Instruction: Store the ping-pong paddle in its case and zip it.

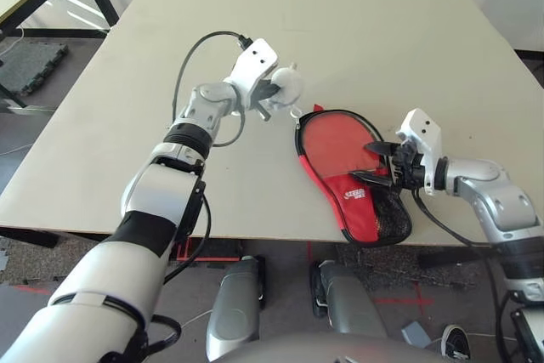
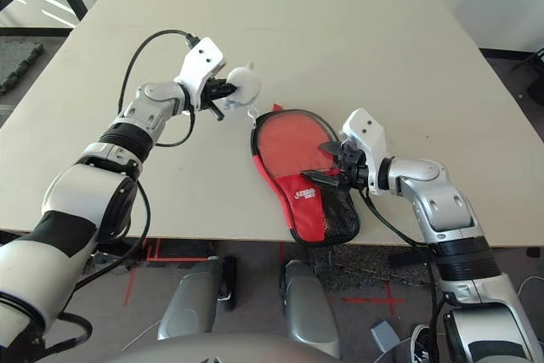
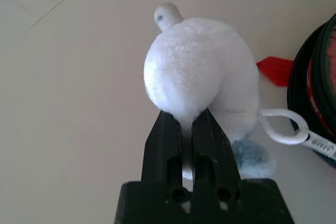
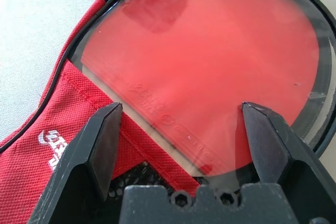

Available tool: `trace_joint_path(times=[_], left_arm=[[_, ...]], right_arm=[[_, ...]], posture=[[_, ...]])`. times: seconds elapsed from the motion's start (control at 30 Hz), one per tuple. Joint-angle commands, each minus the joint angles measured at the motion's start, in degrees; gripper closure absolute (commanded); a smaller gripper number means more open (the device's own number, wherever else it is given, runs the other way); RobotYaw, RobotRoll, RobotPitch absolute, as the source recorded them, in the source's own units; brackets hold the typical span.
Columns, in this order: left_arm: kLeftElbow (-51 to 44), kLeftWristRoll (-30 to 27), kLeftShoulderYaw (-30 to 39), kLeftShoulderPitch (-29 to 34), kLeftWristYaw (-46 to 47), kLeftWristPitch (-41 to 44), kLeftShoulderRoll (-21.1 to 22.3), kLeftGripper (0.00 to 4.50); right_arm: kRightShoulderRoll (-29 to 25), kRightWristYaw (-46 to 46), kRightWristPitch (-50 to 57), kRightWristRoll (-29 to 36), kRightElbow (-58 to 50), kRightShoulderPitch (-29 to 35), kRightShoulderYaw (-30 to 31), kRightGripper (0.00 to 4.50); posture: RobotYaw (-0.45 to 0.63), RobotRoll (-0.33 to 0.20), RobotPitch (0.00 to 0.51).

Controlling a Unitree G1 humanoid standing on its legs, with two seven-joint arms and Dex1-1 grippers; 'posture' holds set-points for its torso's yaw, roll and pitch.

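From the head cameras, the ping-pong paddle [image 1: 336, 144] is seen lying inside the case [image 1: 361, 201] near the table's [image 1: 357, 23] front edge, its red face showing through the case's clear window. The left gripper [image 1: 274, 93] is held just beyond that round end, fingers pinched on a white plush pendant [image 1: 287, 82], which is joined to the case's edge by a small loop. The right gripper [image 1: 379, 162] is poised over the case's middle, at its right side, fingers spread wide, nothing held.

From the left wrist, the black fingers [image 3: 167, 135] are seen pressed together on the plush [image 3: 202, 66]; a white cord loop [image 3: 283, 127] runs toward the case's black rim [image 3: 310, 72]. A tag on the loop carries print too small to be read.

From the right wrist, the open fingers [image 4: 102, 137] frame the paddle's rubber [image 4: 210, 66], on which faint lettering cannot be made out. A white logo [image 4: 52, 145] is printed on the red fabric, not legible.

Storing is judged done; zipping remains.
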Motion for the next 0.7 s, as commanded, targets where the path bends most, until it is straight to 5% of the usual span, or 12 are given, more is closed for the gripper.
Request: trace_joint_path(times=[0.03,0.37,0.7], left_arm=[[1.9,1.7,0.6,-2.3,4.1,-1.7,-1.7,4.48],[4.3,4.7,1.4,-6.6,17.6,-7.9,-5.3,4.48],[1.0,1.5,2.1,-5.5,-10.2,-9.8,-10.5,4.48]], right_arm=[[0.2,-0.2,4.0,0.2,1.1,3.7,2.5,0.0],[-0.4,-1.6,5.8,1.6,-1.8,5.6,1.9,0.0],[-1.1,-2.1,5.9,2.3,-1.8,5.6,1.9,0.0]], posture=[[0.05,0.0,0.204],[0.01,0.0,0.219],[0.02,0.0,0.214]])
